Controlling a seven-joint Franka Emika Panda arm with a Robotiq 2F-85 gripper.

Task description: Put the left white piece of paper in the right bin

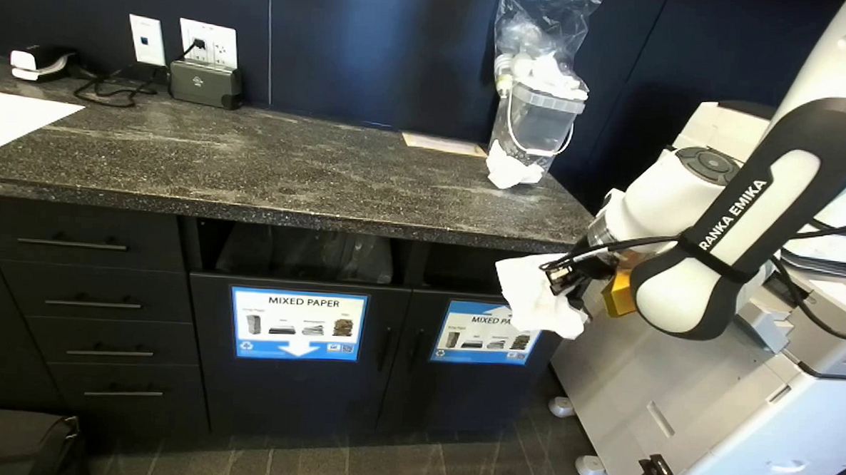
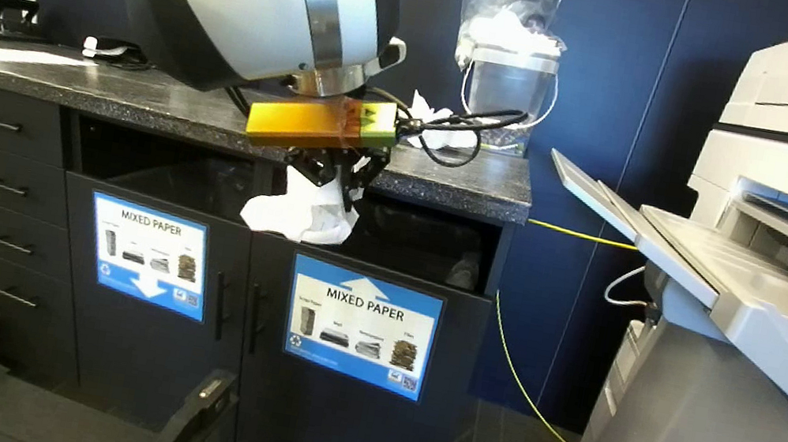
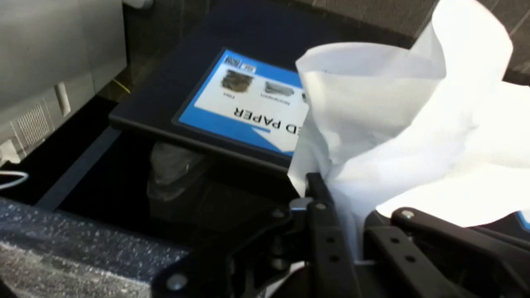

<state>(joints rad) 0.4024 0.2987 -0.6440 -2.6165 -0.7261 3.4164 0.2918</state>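
Observation:
My gripper (image 1: 562, 278) is shut on a crumpled white piece of paper (image 1: 532, 294), which also shows in an exterior view (image 2: 303, 212). In the wrist view the paper (image 3: 389, 120) bulges out beyond the fingers (image 3: 341, 211) and hides part of the bin label. The right bin (image 2: 344, 421) has a dark front with an up-arrow MIXED PAPER label and an open slot under the counter. The paper is at slot height, near the divider between the two bins; its exact depth is unclear. Another crumpled white paper (image 1: 510, 168) lies on the counter by the bucket.
The counter (image 1: 290, 167) overhangs the bin slots. The left bin (image 2: 134, 338) has a down-arrow label. A clear bucket (image 1: 535, 121) stands at the counter's end. A large printer (image 1: 659, 398) stands beside the bins. A flat white sheet (image 1: 14, 118) lies on the counter.

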